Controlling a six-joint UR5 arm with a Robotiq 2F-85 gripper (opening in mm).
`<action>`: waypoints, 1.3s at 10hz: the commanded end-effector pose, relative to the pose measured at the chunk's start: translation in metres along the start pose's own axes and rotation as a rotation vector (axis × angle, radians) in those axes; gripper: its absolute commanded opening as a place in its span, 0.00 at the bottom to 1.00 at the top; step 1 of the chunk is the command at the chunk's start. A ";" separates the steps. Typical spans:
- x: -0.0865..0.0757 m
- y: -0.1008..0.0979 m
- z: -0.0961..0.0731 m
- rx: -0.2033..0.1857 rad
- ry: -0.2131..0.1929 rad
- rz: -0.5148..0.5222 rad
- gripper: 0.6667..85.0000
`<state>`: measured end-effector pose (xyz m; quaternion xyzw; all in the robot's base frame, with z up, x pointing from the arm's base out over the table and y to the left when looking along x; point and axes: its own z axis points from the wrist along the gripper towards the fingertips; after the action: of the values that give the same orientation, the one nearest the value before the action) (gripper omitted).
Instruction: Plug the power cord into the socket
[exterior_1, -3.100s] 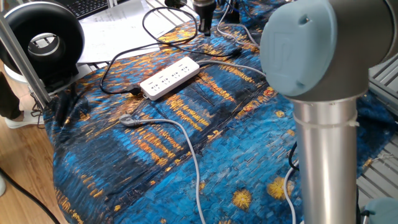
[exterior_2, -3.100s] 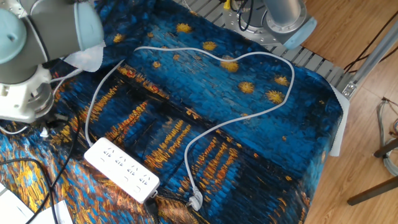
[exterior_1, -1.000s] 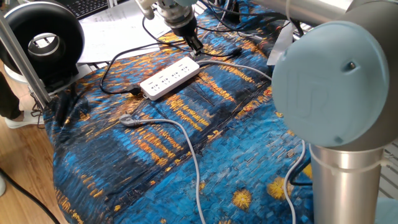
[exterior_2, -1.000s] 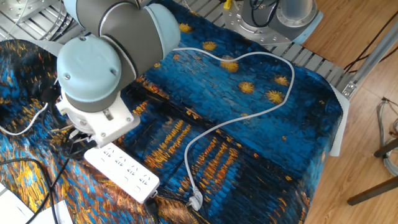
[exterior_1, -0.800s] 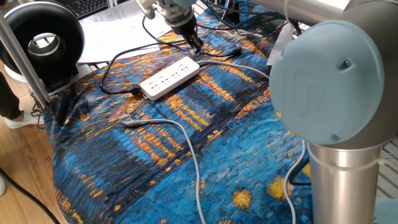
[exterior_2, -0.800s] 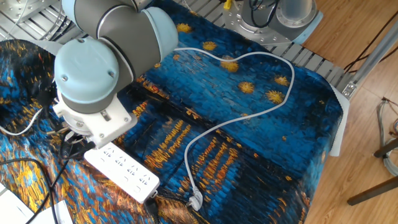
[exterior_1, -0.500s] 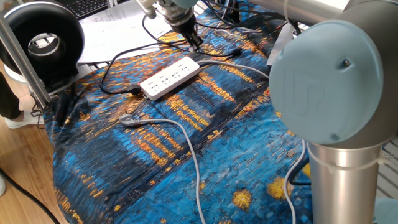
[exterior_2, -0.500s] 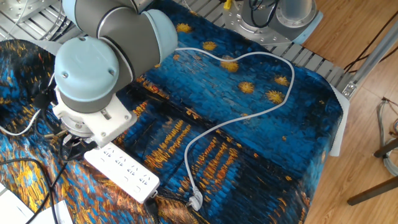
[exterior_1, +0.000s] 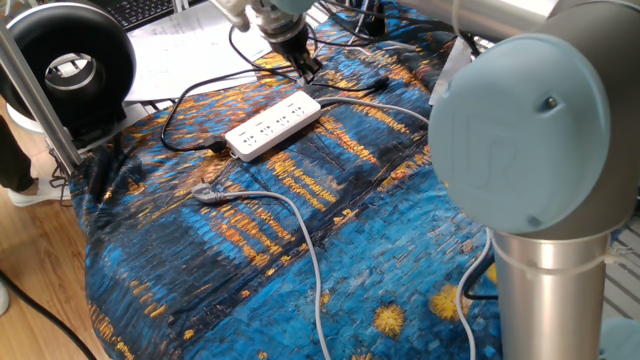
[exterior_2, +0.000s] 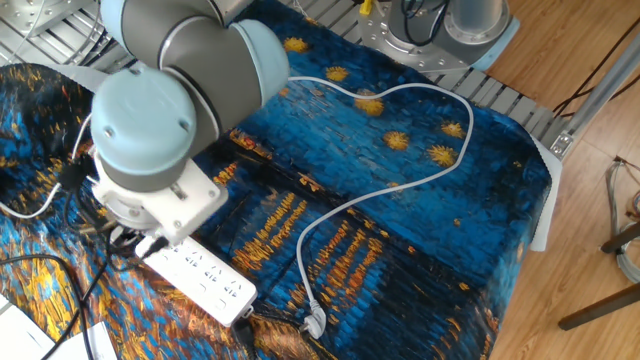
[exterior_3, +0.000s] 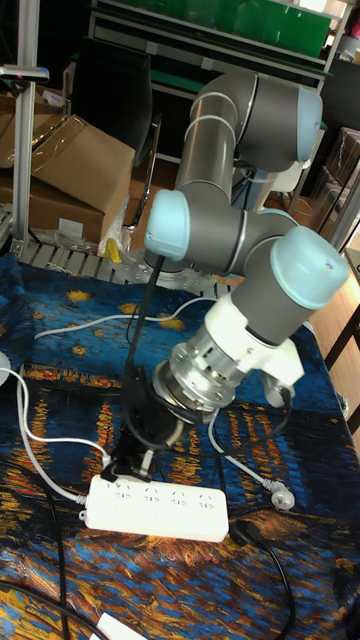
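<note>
The socket is a long white power strip lying flat on the blue patterned cloth. The power cord is a thin white cord on the cloth that runs up to the strip's end opposite its black lead. I cannot make out its plug. My gripper hangs just above that same end with its dark fingers pointing down. In the other fixed view the wrist hides the fingers. Whether the fingers are apart or hold anything does not show.
A thicker grey cable loops over the cloth, its loose end in front of the strip. Black cables run behind the strip. A black ring-shaped device and papers lie at the back left.
My gripper has moved left and forward to above the strip's end. The strip lies where it was, but the thin white cord has moved.
</note>
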<state>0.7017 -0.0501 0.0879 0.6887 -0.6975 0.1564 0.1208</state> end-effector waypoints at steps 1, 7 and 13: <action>-0.011 -0.010 -0.004 0.002 0.017 0.007 0.01; -0.014 0.001 0.023 -0.019 0.075 -0.018 0.01; -0.024 0.019 0.015 -0.043 0.088 0.001 0.01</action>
<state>0.6892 -0.0385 0.0646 0.6831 -0.6897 0.1742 0.1652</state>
